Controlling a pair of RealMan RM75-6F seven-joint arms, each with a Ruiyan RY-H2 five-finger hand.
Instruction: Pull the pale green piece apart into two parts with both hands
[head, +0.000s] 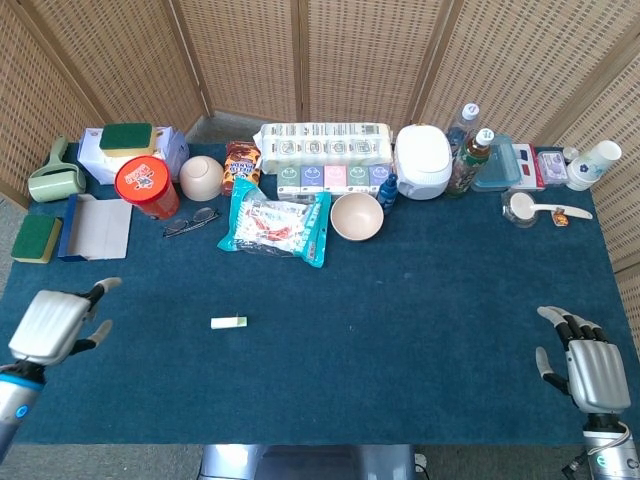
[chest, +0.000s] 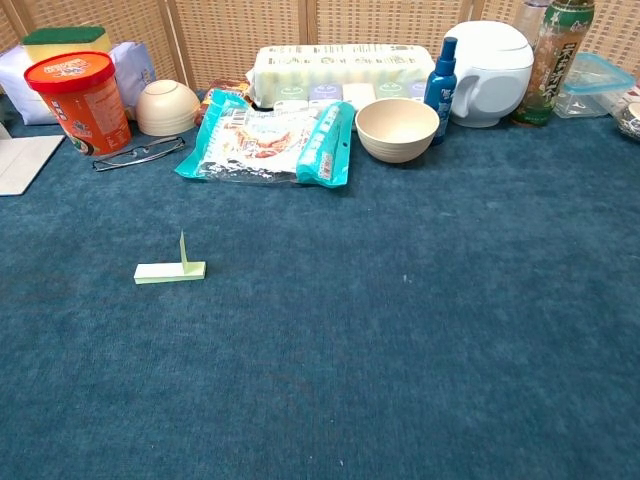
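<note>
Lying untouched on the blue table (head: 400, 330), pale green piece (head: 228, 322); left hand (head: 52, 323) and right hand (head: 590, 370) both empty, fingers spread, well apart.

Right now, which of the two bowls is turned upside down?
The pinkish bowl beside the red tub, resting dome-up. The beige bowl by the blue spray bottle sits upright, showing its hollow.
</note>
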